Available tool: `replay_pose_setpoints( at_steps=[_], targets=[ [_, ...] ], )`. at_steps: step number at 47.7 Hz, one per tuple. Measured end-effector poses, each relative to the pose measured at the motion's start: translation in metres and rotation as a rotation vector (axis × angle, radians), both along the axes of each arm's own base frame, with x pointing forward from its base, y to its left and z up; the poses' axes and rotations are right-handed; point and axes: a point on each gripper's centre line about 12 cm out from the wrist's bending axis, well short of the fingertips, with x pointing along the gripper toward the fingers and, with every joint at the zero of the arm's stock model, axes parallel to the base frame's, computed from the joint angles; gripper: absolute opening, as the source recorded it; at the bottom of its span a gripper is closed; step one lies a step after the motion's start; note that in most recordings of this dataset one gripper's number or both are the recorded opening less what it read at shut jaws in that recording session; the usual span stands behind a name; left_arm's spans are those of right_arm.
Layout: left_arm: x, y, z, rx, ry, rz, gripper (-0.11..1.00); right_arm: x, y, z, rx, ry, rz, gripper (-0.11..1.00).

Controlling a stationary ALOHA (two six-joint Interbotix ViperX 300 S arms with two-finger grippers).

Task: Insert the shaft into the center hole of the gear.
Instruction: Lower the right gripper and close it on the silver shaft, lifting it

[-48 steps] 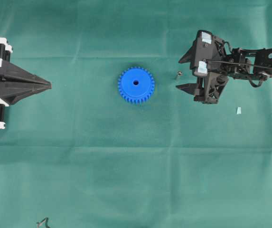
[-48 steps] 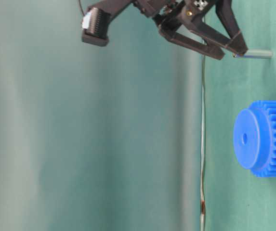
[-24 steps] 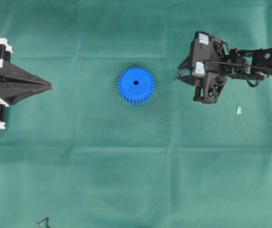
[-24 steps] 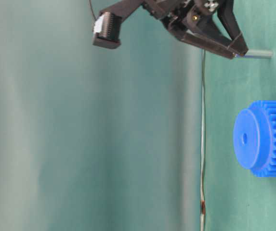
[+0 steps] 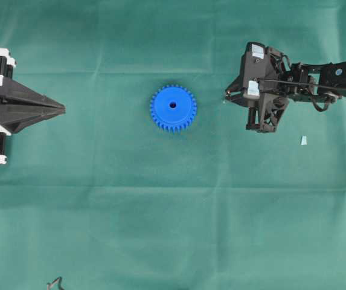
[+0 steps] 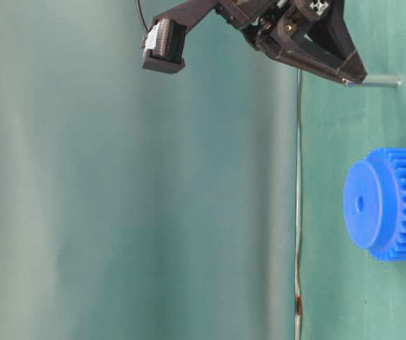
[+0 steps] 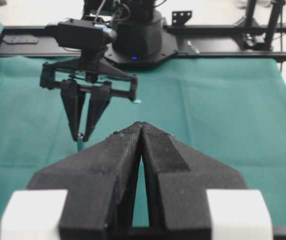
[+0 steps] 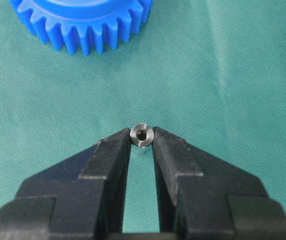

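The blue gear [image 5: 173,108] lies flat in the middle of the green cloth, its center hole [image 5: 173,104] facing up. To its right the thin silvery shaft [image 8: 142,135] stands upright on the cloth. My right gripper [image 8: 142,136] is shut on the shaft's top end, one fingertip touching each side. In the table-level view the shaft [image 6: 381,81] still reaches the cloth, apart from the gear [image 6: 387,204]. At the far left my left gripper [image 5: 63,109] is shut on nothing, its tips pointing toward the gear.
A small pale-blue scrap [image 5: 304,141] lies on the cloth below the right arm. A small dark bent object [image 5: 54,281] sits at the bottom left edge. A black frame rail [image 7: 222,29] runs along the cloth's edge behind the right arm.
My right gripper has closed from wide open onto the standing shaft. The shaft, the gear and the left arm have not moved.
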Motion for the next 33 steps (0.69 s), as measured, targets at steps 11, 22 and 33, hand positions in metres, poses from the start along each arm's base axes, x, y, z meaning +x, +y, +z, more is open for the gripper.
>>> replay_pose_setpoints(
  at_steps=[11, 22, 33],
  targets=[
    [-0.001, 0.000, 0.001, 0.000, -0.006, 0.000, 0.00, -0.001, 0.001, 0.030, -0.008, 0.018, 0.018, 0.17],
    [-0.001, 0.000, 0.002, 0.000, -0.009, 0.000, 0.00, -0.004, 0.002, 0.055, -0.009, 0.041, 0.029, 0.17],
    [-0.002, 0.000, 0.001, 0.000, 0.002, 0.000, 0.00, -0.005, 0.003, 0.061, -0.009, 0.049, 0.032, 0.17]
  ],
)
